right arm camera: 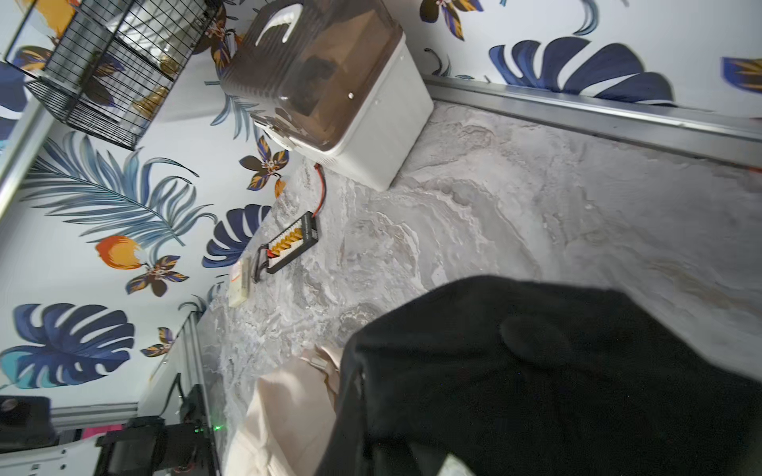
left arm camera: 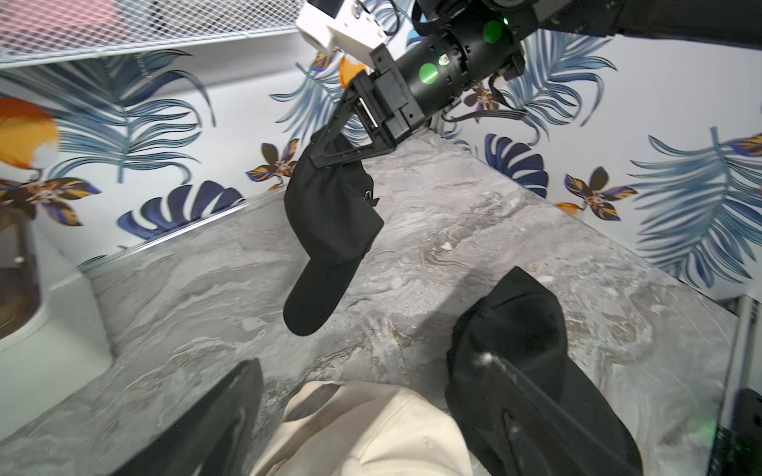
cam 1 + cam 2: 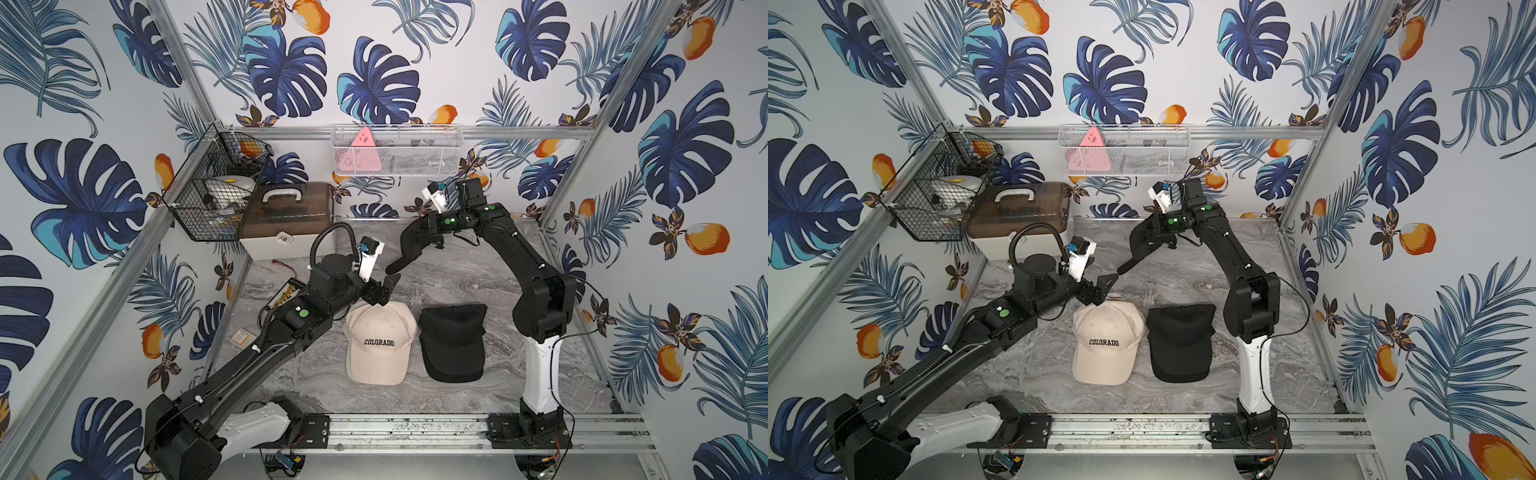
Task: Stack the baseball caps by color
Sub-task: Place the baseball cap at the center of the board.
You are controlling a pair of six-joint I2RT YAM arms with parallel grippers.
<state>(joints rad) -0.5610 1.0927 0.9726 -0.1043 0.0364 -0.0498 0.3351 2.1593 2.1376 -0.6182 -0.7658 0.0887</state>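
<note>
— Caps: where are they?
— A cream COLORADO cap (image 3: 380,340) lies on the bench (image 3: 478,266); a black cap (image 3: 453,345) lies just beside it; a second black cap (image 3: 411,245) hangs in the air near the back wall.
— Who holds that one?
— The right hand (image 2: 323,154); it is pinched tight on the cap's back; the brim hangs down.
— And the left hand (image 3: 384,291)?
— Wide open, holding nothing; it floats high above the bench.
</note>
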